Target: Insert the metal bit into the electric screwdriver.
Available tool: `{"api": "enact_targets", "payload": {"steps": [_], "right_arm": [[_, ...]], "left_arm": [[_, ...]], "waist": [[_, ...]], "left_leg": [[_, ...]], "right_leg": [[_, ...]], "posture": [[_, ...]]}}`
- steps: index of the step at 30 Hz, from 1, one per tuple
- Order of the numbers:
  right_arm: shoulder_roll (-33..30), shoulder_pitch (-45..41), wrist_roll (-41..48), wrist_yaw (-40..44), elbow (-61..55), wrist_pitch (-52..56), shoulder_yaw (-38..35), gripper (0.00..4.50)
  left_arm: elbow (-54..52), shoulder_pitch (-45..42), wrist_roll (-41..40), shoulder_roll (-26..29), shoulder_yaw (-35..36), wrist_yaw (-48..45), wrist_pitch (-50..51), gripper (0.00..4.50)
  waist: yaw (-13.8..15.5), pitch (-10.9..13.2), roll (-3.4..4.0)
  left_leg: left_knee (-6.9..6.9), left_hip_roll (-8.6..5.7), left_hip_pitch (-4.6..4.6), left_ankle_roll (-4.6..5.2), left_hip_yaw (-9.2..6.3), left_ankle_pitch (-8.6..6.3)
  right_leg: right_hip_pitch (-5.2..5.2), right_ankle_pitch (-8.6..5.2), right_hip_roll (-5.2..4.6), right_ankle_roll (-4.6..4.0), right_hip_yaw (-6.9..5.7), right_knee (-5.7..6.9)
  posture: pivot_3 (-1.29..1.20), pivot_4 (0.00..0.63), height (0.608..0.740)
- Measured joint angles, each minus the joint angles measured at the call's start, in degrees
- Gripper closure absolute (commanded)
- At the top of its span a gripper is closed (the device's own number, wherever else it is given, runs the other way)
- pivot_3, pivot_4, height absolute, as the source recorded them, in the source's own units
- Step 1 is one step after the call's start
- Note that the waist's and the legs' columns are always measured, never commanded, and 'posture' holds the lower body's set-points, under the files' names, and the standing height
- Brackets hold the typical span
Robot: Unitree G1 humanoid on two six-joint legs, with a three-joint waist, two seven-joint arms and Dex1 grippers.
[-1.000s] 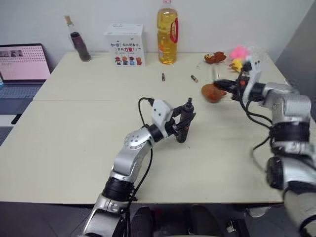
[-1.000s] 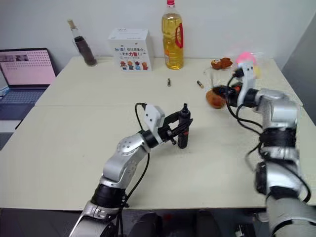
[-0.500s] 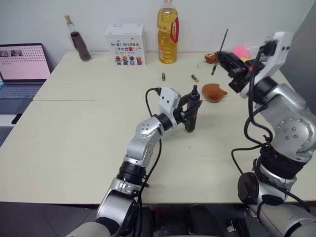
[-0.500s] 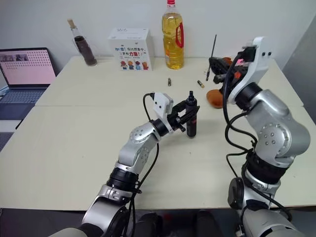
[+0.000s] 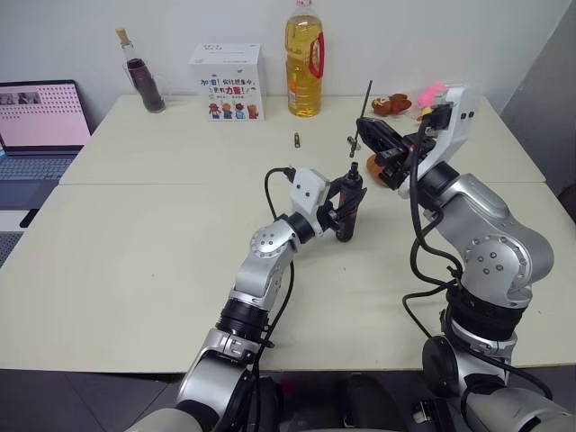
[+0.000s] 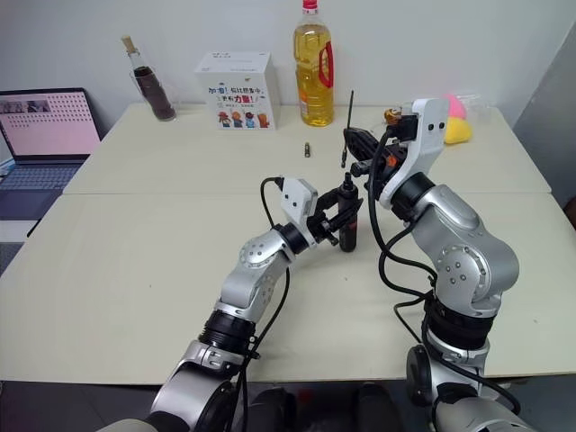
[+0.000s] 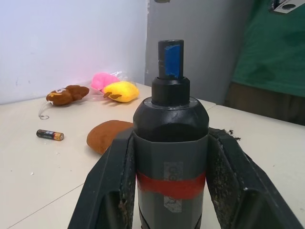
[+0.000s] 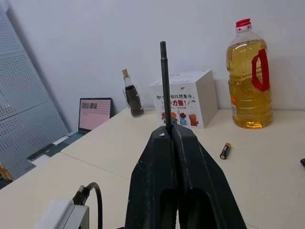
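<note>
Screwdriver: the slim dark grey electric screwdriver [image 5: 349,209] with a red band is being held upright just above the pale table [image 5: 135,252], near its middle, with the black nose pointing up.
Left gripper: the left gripper [image 7: 169,157] is being pressed shut on the screwdriver's body, one black finger [image 7: 112,191] on each side, at the red band.
Bit: the long thin grey metal bit [image 8: 165,86] is being held up in the air, above and just to the right of the screwdriver's nose; the two are being kept apart.
Right gripper: the right gripper [image 8: 171,138] is being squeezed together on the middle of the bit, with the rod sticking out above and below the fingertips.
Far edge: a tall bottle of yellow oil [image 5: 305,61], a white box with cartoon pictures [image 5: 227,70] and a small dark bottle [image 5: 141,74] are being kept at the back.
Small things: two short batteries [image 5: 297,139] are lying on the table behind the arms.
Left side: an open laptop [image 5: 36,121] is being shown on the next table.
</note>
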Motion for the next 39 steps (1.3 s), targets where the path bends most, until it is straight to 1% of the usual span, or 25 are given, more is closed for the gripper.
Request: {"api": "enact_targets", "payload": {"steps": [6,10,17,22,25,28,31,36,39], "right_arm": [[-0.9,1.2,1.9,-1.4,-0.7,0.0,0.4,4.47],[-2.7,1.3,3.4,-1.6,-0.9,0.0,0.3,4.47],[-6.5,1.4,9.1,0.2,-0.5,0.0,-1.1,4.47],[-12.6,1.4,14.2,5.2,2.4,0.3,-2.4,4.47],[-16.9,-0.7,19.5,8.5,4.7,2.8,-4.1,4.47],[-22.4,-3.8,25.7,12.5,7.2,5.9,-5.6,4.47],[-27.3,-4.1,30.8,16.9,9.5,8.5,-5.8,4.47],[-30.6,-3.2,35.1,20.1,10.0,10.3,-5.0,4.47],[-33.4,-0.4,36.3,22.1,8.3,10.5,-4.2,4.47]], "left_arm": [[-0.3,0.2,-0.1,0.3,0.0,-0.2,0.1,2.81],[-0.6,0.4,-0.1,0.4,0.0,-0.3,0.2,2.81],[-2.3,0.8,-1.3,1.2,0.0,-3.1,2.0,2.81],[-5.0,1.0,-4.2,3.4,-0.1,-8.2,6.7,2.81],[-8.1,1.0,-7.6,5.5,-0.6,-12.7,12.5,2.81],[-13.1,0.8,-11.5,9.1,-2.3,-19.0,18.2,2.81],[-16.6,0.7,-12.3,13.4,-4.6,-25.7,19.0,2.81],[-15.1,0.3,-12.1,13.2,-5.0,-27.9,17.5,2.81],[-14.3,0.4,-11.0,13.2,-5.9,-29.1,16.0,2.81]], "waist": [[0.0,0.0,0.00],[0.0,0.0,0.00],[0.0,0.0,0.00],[0.0,0.0,0.00],[0.0,0.0,-0.01],[0.0,0.1,0.00],[0.0,0.0,0.01],[0.2,0.1,0.00],[0.3,0.1,-0.01]], "left_leg": [[0.00,0.00,0.01,0.00,0.00,0.00],[0.00,0.00,0.00,0.00,0.01,0.00],[-0.01,0.00,0.00,0.01,0.01,0.00],[-0.03,0.00,-0.01,0.01,0.02,0.00],[-0.05,0.01,-0.01,0.01,0.02,0.00],[-0.11,0.04,-0.01,0.01,0.02,0.00],[-0.18,0.04,0.05,0.01,0.12,0.00],[-0.16,0.05,0.01,0.02,0.14,0.00],[-0.17,0.05,-0.01,0.02,0.13,0.00]], "right_leg": [[0.00,0.00,0.02,0.00,0.00,0.00],[0.01,0.00,0.03,0.00,0.00,0.00],[0.01,0.00,0.04,0.00,0.00,-0.02],[0.02,0.00,0.03,0.00,-0.01,-0.06],[0.01,0.00,0.04,0.00,-0.01,-0.07],[0.01,-0.01,0.07,-0.01,-0.02,-0.10],[0.02,-0.01,0.11,-0.03,0.01,-0.11],[0.02,-0.01,0.11,-0.03,-0.02,-0.12],[0.02,-0.01,0.09,-0.03,-0.01,-0.15]], "posture": [[0.00,0.150,0.740],[0.00,0.150,0.740],[0.00,0.150,0.740],[0.00,0.150,0.740],[0.00,0.150,0.740],[0.00,0.150,0.740],[0.00,0.150,0.740],[0.00,0.150,0.740],[0.00,0.150,0.740]]}}
